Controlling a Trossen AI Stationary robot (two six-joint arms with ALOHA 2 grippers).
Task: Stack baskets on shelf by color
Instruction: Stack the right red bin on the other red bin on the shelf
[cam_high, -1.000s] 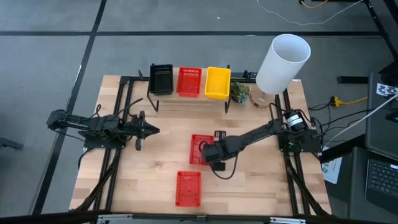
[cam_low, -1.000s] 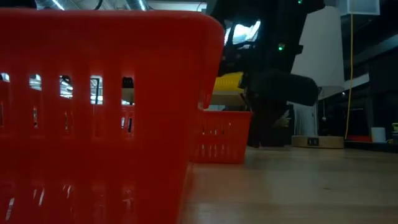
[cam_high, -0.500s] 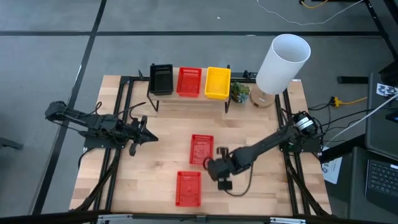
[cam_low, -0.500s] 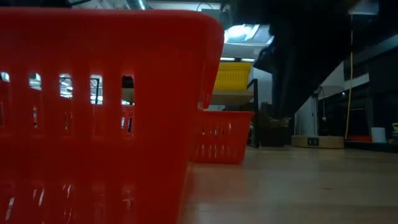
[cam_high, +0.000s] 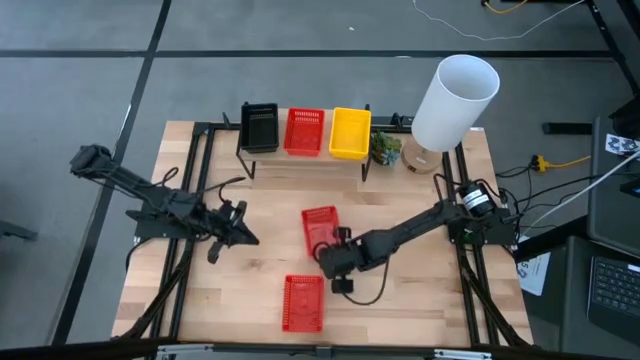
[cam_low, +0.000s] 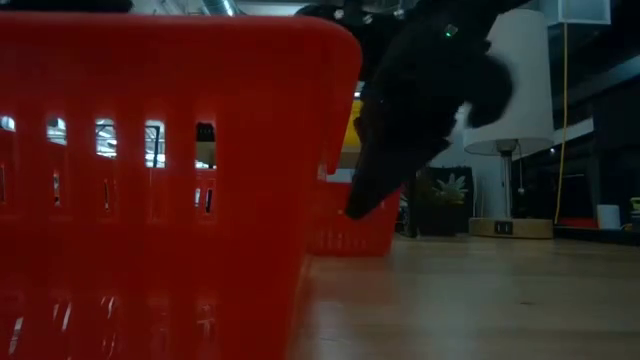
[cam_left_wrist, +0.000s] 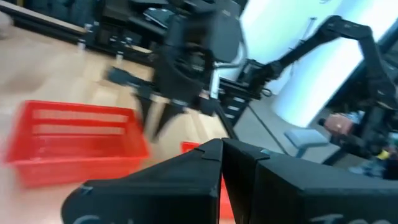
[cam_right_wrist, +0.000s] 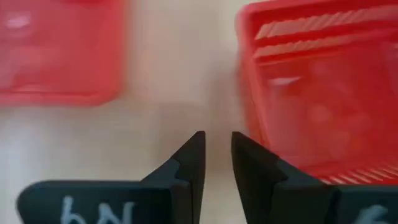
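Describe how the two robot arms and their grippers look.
Both arms are dark, slim and jointed, with black cables trailing along them. The left gripper ends in two flat, dark, wedge-shaped fingers. The right gripper has the same tapered dark fingers, and pale handwritten characters mark the base of one. A round silver-and-black part sits at the right arm's base.

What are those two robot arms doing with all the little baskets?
They are sorting baskets by color onto the shelf, where a black, a red and a yellow stack already sit. Two red baskets remain on the table. The right end effector is at the farther one, slightly open, holding nothing. The left end effector waits shut, empty.
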